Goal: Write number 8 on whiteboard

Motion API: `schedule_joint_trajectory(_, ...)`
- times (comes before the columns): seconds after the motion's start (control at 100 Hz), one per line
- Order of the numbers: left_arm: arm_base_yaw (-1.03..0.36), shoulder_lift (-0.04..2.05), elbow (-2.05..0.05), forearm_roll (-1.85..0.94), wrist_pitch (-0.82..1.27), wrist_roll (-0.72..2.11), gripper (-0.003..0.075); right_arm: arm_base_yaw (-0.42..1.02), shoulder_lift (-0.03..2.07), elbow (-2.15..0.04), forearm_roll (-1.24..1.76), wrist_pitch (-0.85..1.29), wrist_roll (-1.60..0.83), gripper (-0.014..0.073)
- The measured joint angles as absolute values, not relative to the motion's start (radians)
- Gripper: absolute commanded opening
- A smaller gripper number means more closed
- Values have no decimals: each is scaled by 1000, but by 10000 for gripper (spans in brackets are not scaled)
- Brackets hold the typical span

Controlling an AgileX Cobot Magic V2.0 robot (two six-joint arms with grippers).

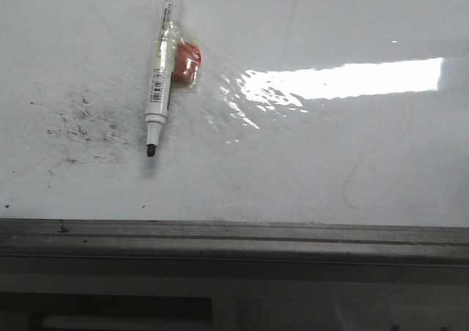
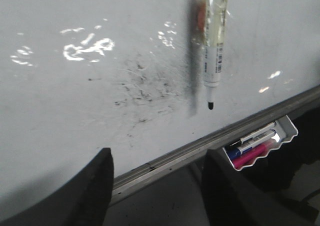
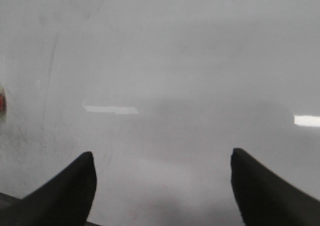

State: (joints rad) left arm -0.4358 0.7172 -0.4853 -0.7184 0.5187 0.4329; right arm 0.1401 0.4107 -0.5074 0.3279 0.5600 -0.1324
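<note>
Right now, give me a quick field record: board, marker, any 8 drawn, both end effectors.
whiteboard: glossy, glare strip, grey smudge specks left of the marker tip
marker: on the board, uncapped, black tip toward the grey edge strip, orange piece taped to its barrel
number 8: none visible
left end effector: open, empty, near the edge strip, apart from the marker
right end effector: open, empty, facing bare board
pen tray: past the edge strip, holds several pens

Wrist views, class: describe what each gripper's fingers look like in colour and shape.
Left gripper: two dark, near-black matte fingers, broad with rounded tops. Right gripper: two similar dark fingers, tapering to blunt points. No cables or markings show.
</note>
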Motion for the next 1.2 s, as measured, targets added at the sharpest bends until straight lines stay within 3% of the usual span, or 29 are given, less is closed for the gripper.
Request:
schedule_joint_trajectory(0.38, -633, 965, -579, -822, 312, 437, 368, 142, 420, -507, 330, 560, -132, 490)
schedule_joint_trajectory(0.95, -665, 1177, -666, -870, 258, 438, 353, 142, 420, -507, 330, 560, -132, 490)
schedule_joint_trajectory(1.06, -670, 1199, -672, -876, 257, 440, 253, 142, 420, -508, 332, 560, -132, 490)
schedule_joint_trajectory(1.2, -672, 1216, -674, -908, 263, 440, -3, 143, 420, -508, 343, 560, -132, 490)
